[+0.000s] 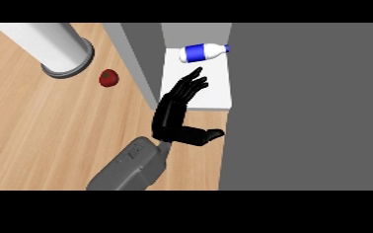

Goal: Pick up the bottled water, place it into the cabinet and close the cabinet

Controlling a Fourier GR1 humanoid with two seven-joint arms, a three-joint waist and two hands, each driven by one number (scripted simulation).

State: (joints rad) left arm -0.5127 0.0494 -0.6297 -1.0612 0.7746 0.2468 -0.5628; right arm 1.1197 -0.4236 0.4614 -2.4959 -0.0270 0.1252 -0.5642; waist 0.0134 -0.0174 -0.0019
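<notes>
Just beyond fingers (194, 80) (apart): bottled water (204, 52)

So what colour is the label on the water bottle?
Blue, on a white bottle lying in the cabinet; head view shows it.

Bottle (203, 52) lying inside cabinet (211, 91); apple (108, 78) on counter (58, 128) left, cylinder (58, 49) behind.

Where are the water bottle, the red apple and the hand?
water bottle (202, 52), head view, on its blue label.
red apple (108, 78), head view, middle of the fruit.
left hand (172, 114), head view, on the palm, fingers straight.
</notes>
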